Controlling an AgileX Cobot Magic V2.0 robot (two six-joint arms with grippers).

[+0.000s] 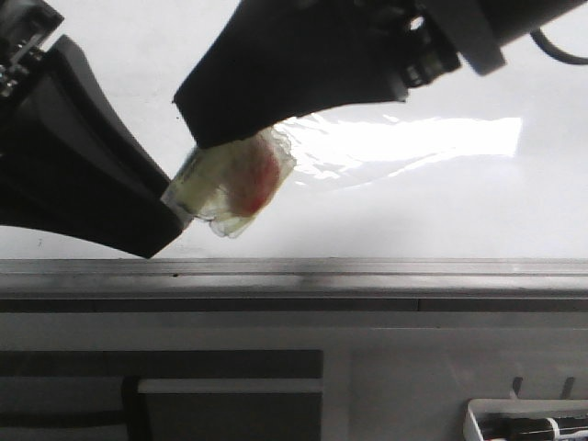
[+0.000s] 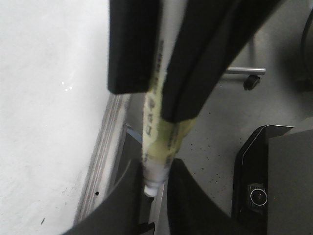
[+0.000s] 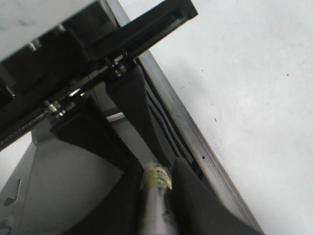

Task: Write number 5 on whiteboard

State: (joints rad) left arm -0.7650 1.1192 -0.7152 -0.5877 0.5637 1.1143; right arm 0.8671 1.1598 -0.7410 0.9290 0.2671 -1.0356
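The whiteboard [image 1: 413, 211] is glossy white with a grey edge rail [image 1: 367, 271] along its near side. No number 5 shows on it. Both grippers meet above the rail on one marker [image 1: 234, 184], wrapped in clear yellowish tape with a red patch. My left gripper [image 1: 176, 207] is shut on one end; its fingers [image 2: 122, 205] close on the white tip of the marker [image 2: 156, 142]. My right gripper [image 1: 207, 138] is shut on the body; the marker [image 3: 156, 178] sits between its fingers [image 3: 195, 200]. The whiteboard also shows in the left wrist view [image 2: 44, 122] and in the right wrist view [image 3: 254, 88].
A white tray [image 1: 514, 418] sits below the table's front at lower right. Off the board edge the left wrist view shows a grey speckled floor [image 2: 220, 127], a chair caster [image 2: 252, 81] and a black box [image 2: 264, 186]. Tiny dark specks [image 3: 215, 119] dot the board.
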